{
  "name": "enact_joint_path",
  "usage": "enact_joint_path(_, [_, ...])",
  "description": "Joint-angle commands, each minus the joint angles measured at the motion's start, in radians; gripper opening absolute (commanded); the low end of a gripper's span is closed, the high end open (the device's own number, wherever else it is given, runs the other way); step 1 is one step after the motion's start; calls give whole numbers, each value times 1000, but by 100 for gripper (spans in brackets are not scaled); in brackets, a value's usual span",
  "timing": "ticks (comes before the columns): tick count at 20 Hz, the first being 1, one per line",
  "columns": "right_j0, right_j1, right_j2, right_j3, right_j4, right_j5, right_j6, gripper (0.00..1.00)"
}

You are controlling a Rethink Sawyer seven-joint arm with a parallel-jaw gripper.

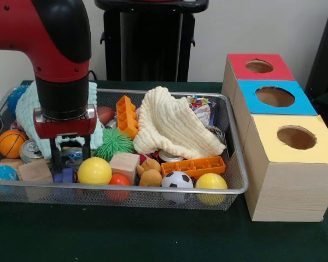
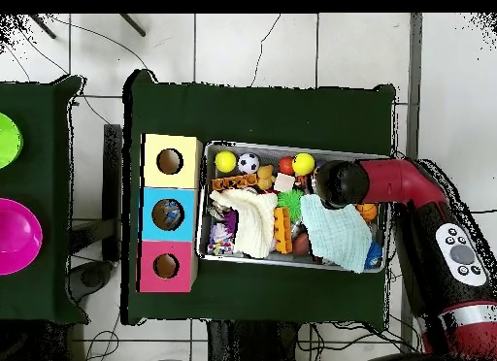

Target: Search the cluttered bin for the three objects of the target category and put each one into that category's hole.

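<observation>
Front view: the arm (image 1: 49, 49) is seen coming down over the left part of the bin (image 1: 238, 188). The gripper (image 1: 70, 155) hangs low inside it, fingers (image 1: 56, 155) set apart w/ a gap between them, nothing clamped. A small blue block (image 1: 65, 176) lies just below the tips; contact can't be told. A yellow ball (image 1: 94, 171) sits just beside it, a wooden cube (image 1: 35, 170) on the other side, a soda can (image 1: 30, 150) behind. A mint cloth (image 1: 26, 112) is bunched behind the gripper. Mid-bin: green spiky ball (image 1: 114, 143), orange brick (image 1: 127, 115), cream cloth (image 1: 172, 124). Along the near rim: wooden block (image 1: 124, 165), red ball (image 1: 119, 180), soccer ball (image 1: 177, 180), 2nd yellow ball (image 1: 211, 182), flat orange brick (image 1: 193, 165). A basketball (image 1: 11, 143) rests at the far left. Beside the bin three boxes are lined up; the hole (image 1: 259, 66) in the red top (image 1: 246, 73) is farthest back, w/ the blue-topped box (image 1: 275, 97) and the yellow-topped box (image 1: 295, 139) nearer the camera.

Overhead view: the arm (image 2: 408, 182) is seen reaching in from the right, its wrist covering the gripper, approx. over the bin's (image 2: 291, 147) upper right part. The red box's hole (image 2: 166, 266) lies lowest in the row left of the bin. Two bowls, green (image 2: 8, 141) and pink (image 2: 17, 236), sit on a separate table at the left edge.
</observation>
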Motion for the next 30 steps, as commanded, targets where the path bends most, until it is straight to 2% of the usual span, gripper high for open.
enact_joint_path(1, [17, 43, -35, -43, -55, 67, -195, 100])
enact_joint_path(9, [34, 40, -65, -38, -36, 135, -195, 100])
enact_joint_path(18, [59, 46, -92, -65, -49, 192, -190, 100])
enact_joint_path(30, [55, 74, -103, -69, -46, 165, -184, 100])
